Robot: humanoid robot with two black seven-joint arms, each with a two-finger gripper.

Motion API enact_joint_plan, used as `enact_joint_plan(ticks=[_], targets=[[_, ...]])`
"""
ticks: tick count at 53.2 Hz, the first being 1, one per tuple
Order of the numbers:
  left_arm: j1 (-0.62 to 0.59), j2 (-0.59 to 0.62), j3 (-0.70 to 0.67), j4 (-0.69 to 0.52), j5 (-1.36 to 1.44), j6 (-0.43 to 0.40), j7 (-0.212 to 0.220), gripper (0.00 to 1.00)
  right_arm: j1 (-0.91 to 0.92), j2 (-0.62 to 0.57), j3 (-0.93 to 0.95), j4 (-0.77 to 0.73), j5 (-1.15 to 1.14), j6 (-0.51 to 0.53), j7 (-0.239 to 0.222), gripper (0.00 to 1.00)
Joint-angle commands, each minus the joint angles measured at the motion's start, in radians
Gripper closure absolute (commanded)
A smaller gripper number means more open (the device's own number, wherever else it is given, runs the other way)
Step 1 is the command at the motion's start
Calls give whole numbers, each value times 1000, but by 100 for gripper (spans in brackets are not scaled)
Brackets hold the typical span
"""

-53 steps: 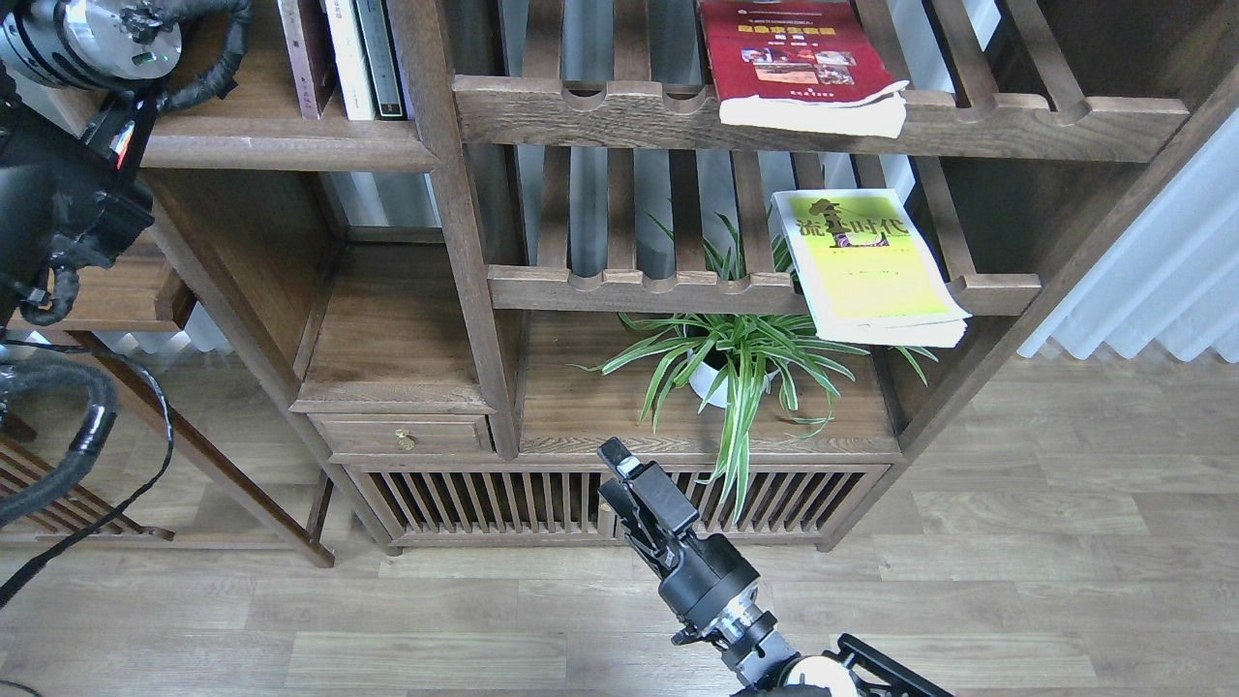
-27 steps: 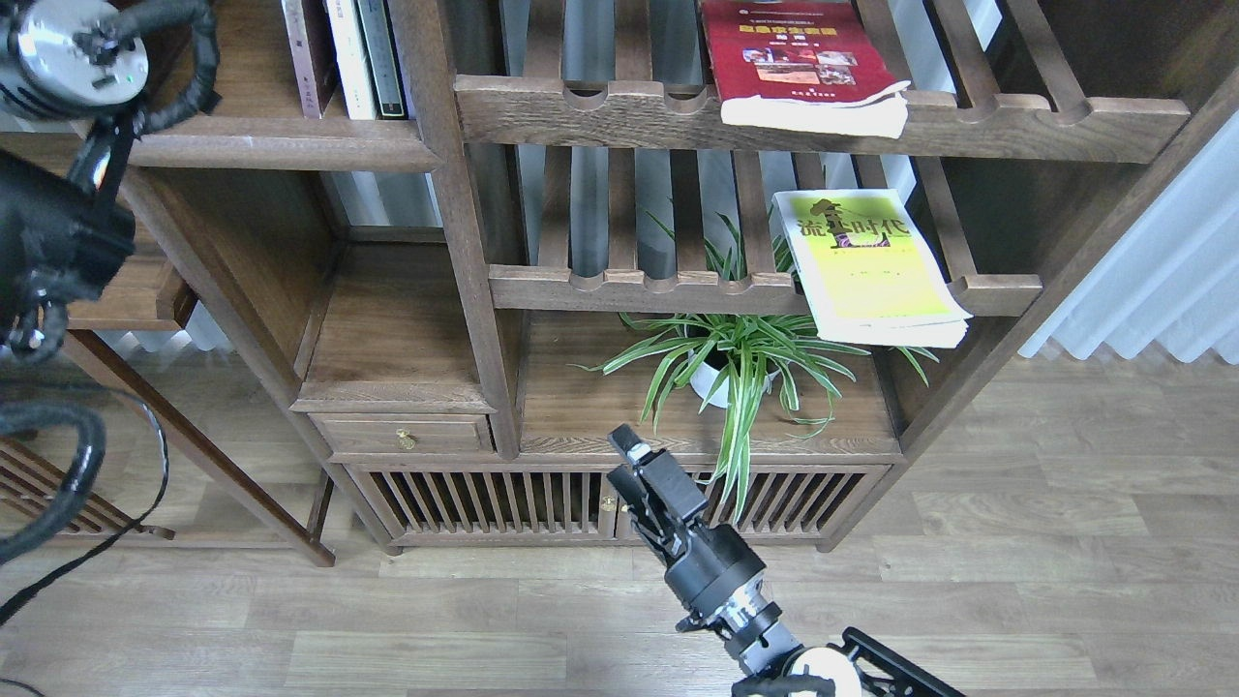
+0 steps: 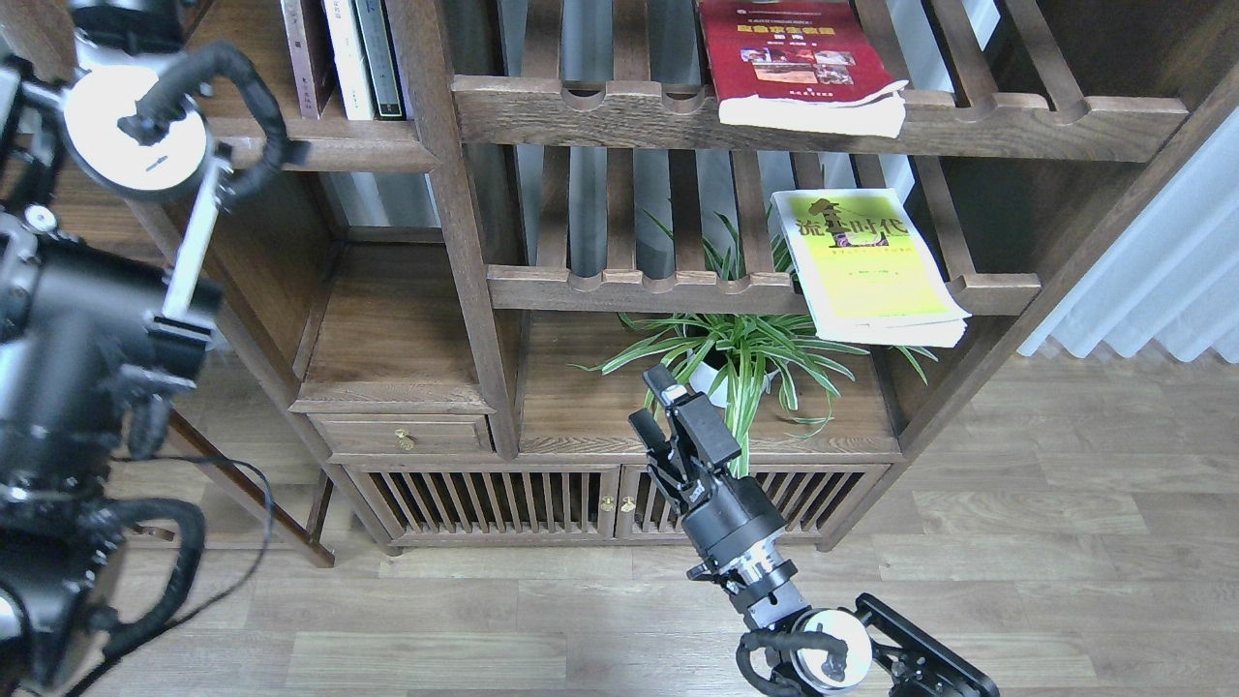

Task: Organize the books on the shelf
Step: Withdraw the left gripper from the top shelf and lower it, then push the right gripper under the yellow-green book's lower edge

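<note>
Black right tool [image 3: 650, 407], fingers slightly parted and empty, sits low before the plant [image 3: 740, 353]; yellow-green book [image 3: 866, 266] up-right of it on a slatted rack, red book [image 3: 799, 63] higher; left tool not visible.

So the right gripper [image 3: 650, 400] climbed from in front of the slatted cabinet doors [image 3: 503, 499] up to the spider plant's pot [image 3: 710, 379]. Left arm [image 3: 87, 348] swung way further into frame, now blocking more bookcase.
</note>
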Motion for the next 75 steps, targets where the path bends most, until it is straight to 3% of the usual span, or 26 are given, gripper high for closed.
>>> enact_joint_plan(ticks=[1,6,11,19,24,33,43,59,67,75], targets=[[67,-5,5,-1,-13,-145,-6,14,-2,0,13,0,15,0,0,2],[148,-5,22,2,-22,-329,5,18,0,0,28,0,52,0,0,2],[228,-5,48,-3,-22,-399,5,18,0,0,51,0,57,0,0,2],[282,-5,114,-3,-22,-403,-6,1,0,0,108,-1,61,0,0,2],[296,-5,235,-3,-22,-414,-6,0,11,0,149,-11,66,0,0,2],[386,-5,333,-3,-22,-438,-3,0,17,0,209,-21,89,0,0,2],[512,-5,384,-1,-22,-438,12,0,14,0,266,-112,98,0,0,2],[609,-5,403,0,-21,-438,17,0,58,0,335,-218,116,0,-2,2],[668,-5,400,2,-21,-438,92,0,94,0,393,-253,126,-28,-16,2],[722,-5,399,2,-21,-438,120,0,106,-21,400,-258,130,-82,-46,2]])
